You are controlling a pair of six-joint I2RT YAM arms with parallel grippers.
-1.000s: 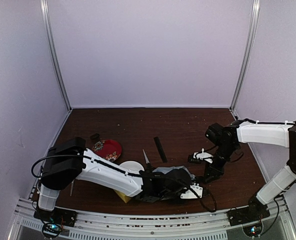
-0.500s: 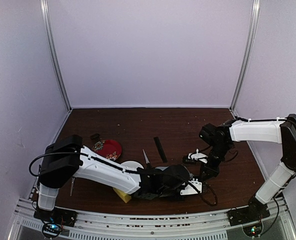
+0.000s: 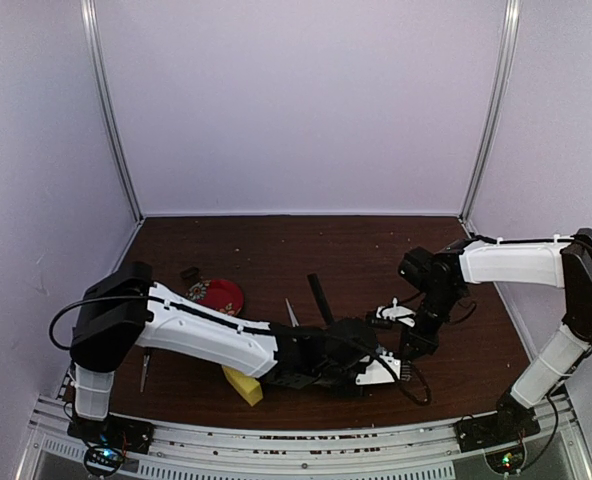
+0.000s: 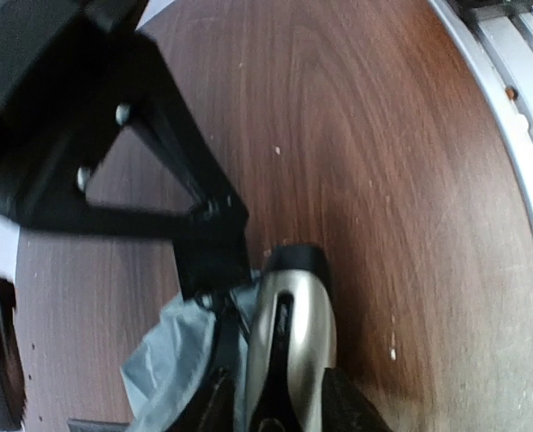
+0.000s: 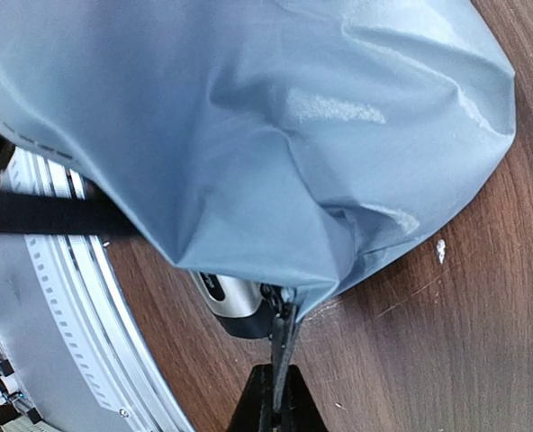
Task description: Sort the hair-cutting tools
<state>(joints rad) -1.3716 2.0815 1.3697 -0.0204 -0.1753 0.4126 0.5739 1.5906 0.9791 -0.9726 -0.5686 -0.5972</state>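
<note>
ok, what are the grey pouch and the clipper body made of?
Pouch: thin grey-blue fabric, maybe coated nylon; matte, soft creases, stitched edge. Clipper: satin silver shell, black end cap; the sheen suggests metal or metallised plastic, can't tell which.

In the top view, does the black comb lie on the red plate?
No. The comb lies on the bare table, clearly apart from the red plate.

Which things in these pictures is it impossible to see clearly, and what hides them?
- Left gripper's hold on the clipper: left wrist view, bottom edge cuts the fingers off.
- Inside of the grey pouch: right wrist view, its own fabric covers it.
- Red plate: top view, the left arm hides part.
</note>
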